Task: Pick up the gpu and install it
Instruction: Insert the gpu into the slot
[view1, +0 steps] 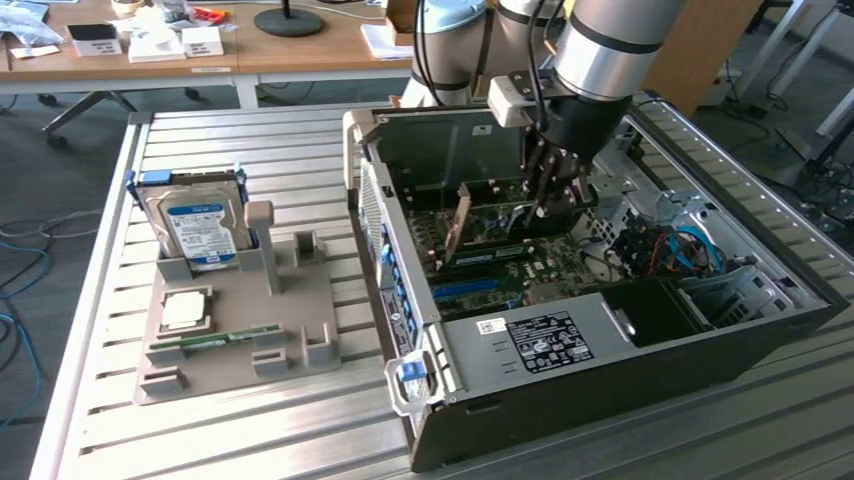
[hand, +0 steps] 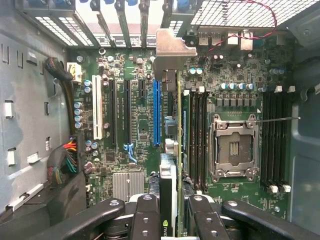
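Note:
The gpu (hand: 170, 175), a thin card seen edge-on with a silvery end bracket (hand: 172, 47), hangs upright over the green motherboard (hand: 140, 125) inside the open PC case (view1: 454, 420). My gripper (hand: 171, 212) is shut on it, one black finger (hand: 146, 215) on each side of the card. The card's edge runs beside the long blue slot (hand: 157, 112), between it and the memory slots; I cannot tell whether it touches the board. In the exterior view the gpu (view1: 461, 225) shows its end bracket, and my gripper (view1: 558, 200) reaches down into the case.
A grey holder (view1: 234, 345) on the slatted table at the exterior view's left carries a blue-labelled hard drive (view1: 200, 228), a processor (view1: 184, 308) and a green memory stick (view1: 214, 338). Cables (hand: 65, 160), a CPU socket (hand: 234, 145) and the power supply (view1: 547, 340) crowd the case.

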